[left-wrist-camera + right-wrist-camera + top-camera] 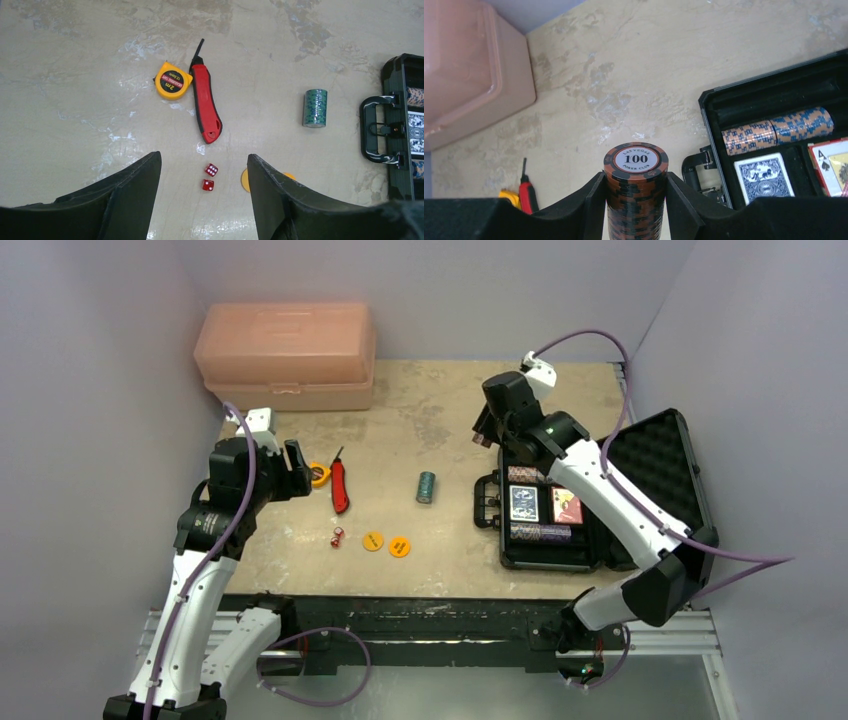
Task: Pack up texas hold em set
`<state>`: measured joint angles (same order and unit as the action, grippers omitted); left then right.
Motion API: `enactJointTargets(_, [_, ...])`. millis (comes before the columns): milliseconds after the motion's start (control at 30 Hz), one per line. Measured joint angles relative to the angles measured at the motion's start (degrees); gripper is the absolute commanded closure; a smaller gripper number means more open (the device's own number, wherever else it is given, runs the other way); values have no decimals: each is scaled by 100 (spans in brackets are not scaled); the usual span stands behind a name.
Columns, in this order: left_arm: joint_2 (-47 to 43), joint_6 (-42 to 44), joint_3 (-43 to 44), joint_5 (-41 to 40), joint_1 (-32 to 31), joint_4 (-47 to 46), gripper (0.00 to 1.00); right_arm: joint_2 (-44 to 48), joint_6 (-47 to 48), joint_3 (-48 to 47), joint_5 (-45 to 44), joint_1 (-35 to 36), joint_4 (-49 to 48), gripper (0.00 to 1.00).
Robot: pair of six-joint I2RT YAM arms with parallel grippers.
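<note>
nearest, two red dice (209,177) and two orange discs (385,543) are lying loose on the tabletop (440,420), with the left hand (204,160) hanging open and empty over the dice. a green chip stack (427,486) is waiting further out. the open black case (560,562) is holding the blue deck (524,503), the red deck (566,506) and some chip rows (540,533). at its far corner the right hand (636,185) is clamping a brown chip stack (636,160), not yet packed.
</note>
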<state>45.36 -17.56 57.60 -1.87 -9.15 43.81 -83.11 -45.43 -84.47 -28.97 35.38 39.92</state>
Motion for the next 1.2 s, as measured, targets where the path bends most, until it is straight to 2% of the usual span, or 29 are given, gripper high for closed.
enactJointTargets(267, [0,15,-31,-2,0,-2,37,-52,-1790,17,-498,-181,946,100])
enactJointTargets(533, [42,15,-31,39,0,-4,38,212,-2262,835,-122,-944,267,100])
enactJointTargets(700, [55,13,-31,83,0,-7,38,173,-2758,946,-114,-1338,214,100])
enactJointTargets(1000, [155,13,-31,341,0,-96,38,-658,-4207,876,-31,-1711,699,100])
enactJointTargets(1200, [216,13,-31,435,0,-103,38,-1119,-4614,721,28,-1858,879,100])
